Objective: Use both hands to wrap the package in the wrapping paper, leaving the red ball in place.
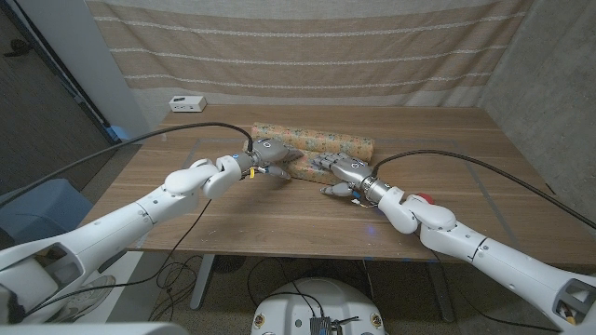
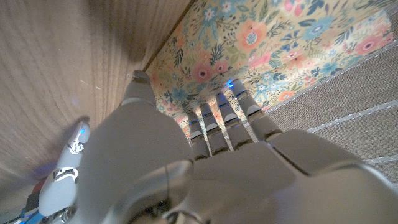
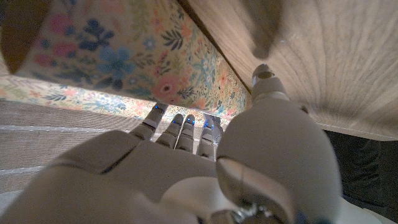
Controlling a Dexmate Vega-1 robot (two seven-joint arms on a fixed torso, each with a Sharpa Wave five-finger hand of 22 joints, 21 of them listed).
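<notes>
Floral wrapping paper [image 1: 317, 142] over package lay far-centre on table [image 1: 466, 167]; thin, light, crease-prone. Left robot hand [image 1: 270, 154] and right robot hand [image 1: 340, 173] pressed near edge, fingers extended, gripping nothing. Best held along fold edge.

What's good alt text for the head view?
Both robot hands, left hand and right hand, reach in from the near corners to the floral-wrapped package at the middle of a wooden table. A red ball peeks out behind the right forearm, and a small white box sits at the far left corner.
</notes>
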